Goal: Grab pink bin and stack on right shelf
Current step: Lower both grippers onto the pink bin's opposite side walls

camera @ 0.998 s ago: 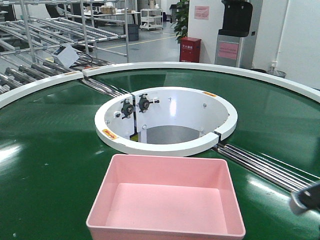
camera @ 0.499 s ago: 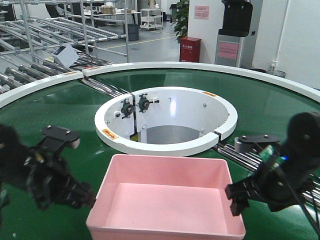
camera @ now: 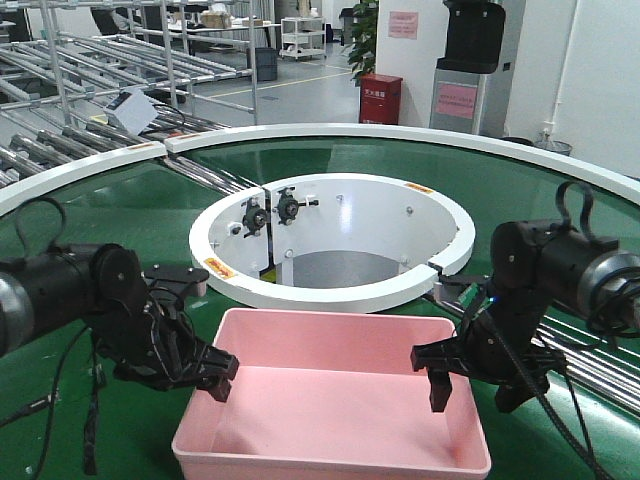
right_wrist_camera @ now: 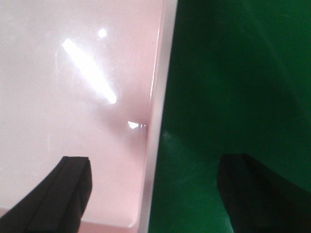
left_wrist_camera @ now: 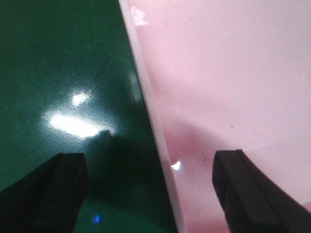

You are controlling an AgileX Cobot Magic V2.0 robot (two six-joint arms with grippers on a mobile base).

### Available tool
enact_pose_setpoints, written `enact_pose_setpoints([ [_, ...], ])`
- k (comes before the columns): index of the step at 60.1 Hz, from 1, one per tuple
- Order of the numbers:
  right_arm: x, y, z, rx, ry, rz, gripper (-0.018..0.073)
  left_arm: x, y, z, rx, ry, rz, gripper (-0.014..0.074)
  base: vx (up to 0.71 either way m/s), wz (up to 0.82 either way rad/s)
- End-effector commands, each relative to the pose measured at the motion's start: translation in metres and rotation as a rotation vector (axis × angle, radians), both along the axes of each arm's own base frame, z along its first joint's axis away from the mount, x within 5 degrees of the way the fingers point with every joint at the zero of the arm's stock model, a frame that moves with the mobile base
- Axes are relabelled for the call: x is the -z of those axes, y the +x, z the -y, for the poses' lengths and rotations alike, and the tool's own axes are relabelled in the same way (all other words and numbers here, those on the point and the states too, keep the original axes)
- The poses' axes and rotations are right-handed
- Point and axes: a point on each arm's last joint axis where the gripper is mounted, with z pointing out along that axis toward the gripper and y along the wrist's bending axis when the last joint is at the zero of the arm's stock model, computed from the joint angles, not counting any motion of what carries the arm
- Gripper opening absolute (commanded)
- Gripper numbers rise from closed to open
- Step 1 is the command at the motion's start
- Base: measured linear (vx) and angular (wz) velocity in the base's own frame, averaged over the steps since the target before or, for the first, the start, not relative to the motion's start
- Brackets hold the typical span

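Since the green belt [camera: 90, 250] under the pink bin [camera: 330, 400] looks slick, we fear a lopsided squeeze could skid or tilt the bin. Our left gripper [camera: 215, 372] and right gripper [camera: 470, 382] gape open astride its side walls. Only the wrist views show each rim between the fingers [left_wrist_camera: 243, 187].
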Motion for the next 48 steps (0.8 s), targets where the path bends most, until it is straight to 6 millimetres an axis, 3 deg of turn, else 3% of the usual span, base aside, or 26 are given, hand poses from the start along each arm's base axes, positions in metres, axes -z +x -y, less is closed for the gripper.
enact_pose_setpoints([
  [1,-0.024,0.006,0.000,0.018,0.017,0.103,0.0543,-0.026,0.005,0.005,-0.025,-0.056,0.110,0.0611,0.00,0.00],
  [12,-0.011,0.012,-0.001,0.035,0.019,0.094,0.0447,-0.012,0.009,0.006,-0.047,-0.056,0.076,0.0576,0.00,0.00],
  [35,-0.011,0.010,-0.006,0.047,0.076,0.075,0.0113,-0.010,0.009,0.006,-0.056,-0.061,0.071,0.0285,0.00,0.00],
  [48,-0.011,0.005,-0.011,0.076,-0.057,0.072,0.0070,-0.029,0.008,0.023,-0.046,-0.047,0.116,0.0218,0.00,0.00],
])
